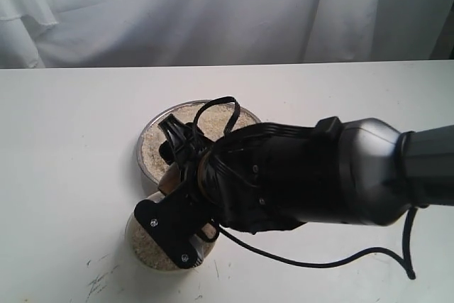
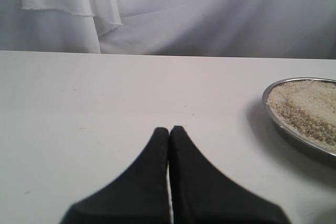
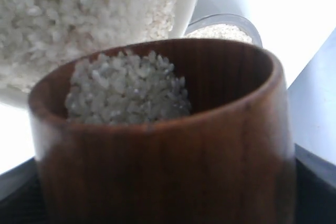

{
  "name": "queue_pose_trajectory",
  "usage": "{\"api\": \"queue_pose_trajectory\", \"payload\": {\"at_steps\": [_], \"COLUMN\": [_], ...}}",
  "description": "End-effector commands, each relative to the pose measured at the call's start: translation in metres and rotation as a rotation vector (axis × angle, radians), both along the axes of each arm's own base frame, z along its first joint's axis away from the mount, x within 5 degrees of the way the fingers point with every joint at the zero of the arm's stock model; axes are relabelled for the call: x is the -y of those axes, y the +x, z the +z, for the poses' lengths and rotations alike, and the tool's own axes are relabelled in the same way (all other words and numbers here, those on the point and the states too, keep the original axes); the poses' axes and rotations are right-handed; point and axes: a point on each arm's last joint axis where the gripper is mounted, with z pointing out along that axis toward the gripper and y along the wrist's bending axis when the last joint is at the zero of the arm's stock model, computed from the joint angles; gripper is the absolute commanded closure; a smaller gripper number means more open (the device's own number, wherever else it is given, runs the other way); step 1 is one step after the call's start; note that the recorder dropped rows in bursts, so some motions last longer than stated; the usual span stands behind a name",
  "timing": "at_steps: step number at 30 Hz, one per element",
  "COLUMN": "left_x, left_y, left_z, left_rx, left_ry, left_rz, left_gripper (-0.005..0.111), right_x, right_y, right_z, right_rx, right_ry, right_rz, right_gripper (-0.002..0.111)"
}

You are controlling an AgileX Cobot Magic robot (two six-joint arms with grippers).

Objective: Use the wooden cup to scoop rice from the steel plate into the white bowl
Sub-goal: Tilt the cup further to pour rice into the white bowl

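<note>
The steel plate, heaped with rice, lies mid-table in the exterior view. In front of it the white bowl also holds rice. My right gripper reaches in over both and is shut on the wooden cup, which hangs between plate and bowl. Up close, the wooden cup is partly filled with rice. Beyond it are the white bowl and the steel plate. My left gripper is shut and empty over bare table, with the steel plate off to one side.
The right arm's bulky black and silver body covers the near right part of the plate and bowl. A black cable loops onto the white table. White cloth hangs behind. Dark scuffs mark the front edge.
</note>
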Motion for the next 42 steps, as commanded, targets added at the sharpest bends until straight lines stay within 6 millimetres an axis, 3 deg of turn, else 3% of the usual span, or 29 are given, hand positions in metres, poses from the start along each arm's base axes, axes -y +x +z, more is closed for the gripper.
{"api": "queue_pose_trajectory", "payload": {"at_steps": [1, 42], "left_x": [0.0001, 0.0001], "left_y": [-0.0001, -0.0001], "left_z": [-0.0007, -0.0007], "left_rx": [0.007, 0.007], "left_ry": [-0.004, -0.004], "left_rz": [-0.001, -0.001], "left_gripper": [0.107, 0.107], "right_x": [-0.0033, -0.0068], "right_y": [0.0006, 0.0063], "right_z": [0.0008, 0.0084], "right_rx": [0.024, 0.207], "right_ry": [-0.012, -0.105], "right_rz": [0.031, 0.188], "right_gripper": [0.108, 0.108]}}
